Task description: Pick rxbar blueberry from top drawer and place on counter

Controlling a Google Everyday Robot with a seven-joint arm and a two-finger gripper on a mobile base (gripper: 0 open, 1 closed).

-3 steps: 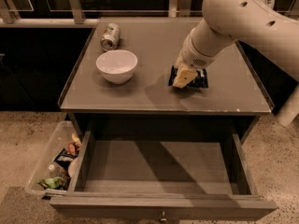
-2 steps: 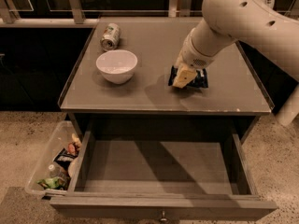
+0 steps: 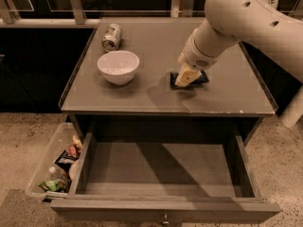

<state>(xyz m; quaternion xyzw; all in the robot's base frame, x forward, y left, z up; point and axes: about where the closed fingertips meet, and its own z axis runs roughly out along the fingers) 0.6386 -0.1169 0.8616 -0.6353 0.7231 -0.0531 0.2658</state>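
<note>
My gripper (image 3: pixel 185 75) is down on the counter (image 3: pixel 142 96), right of centre, sitting on the rxbar blueberry (image 3: pixel 202 78). Grasping or released? I cannot tell. The top drawer (image 3: pixel 161 174) stands open, floor bare. Placement looks done; what's left is backing off.

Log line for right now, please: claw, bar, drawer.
claw: low over dark navy-blue wrapped snack bar | bar: on matte grey counter, right of white bowl | wide grey top drawer: open
</note>
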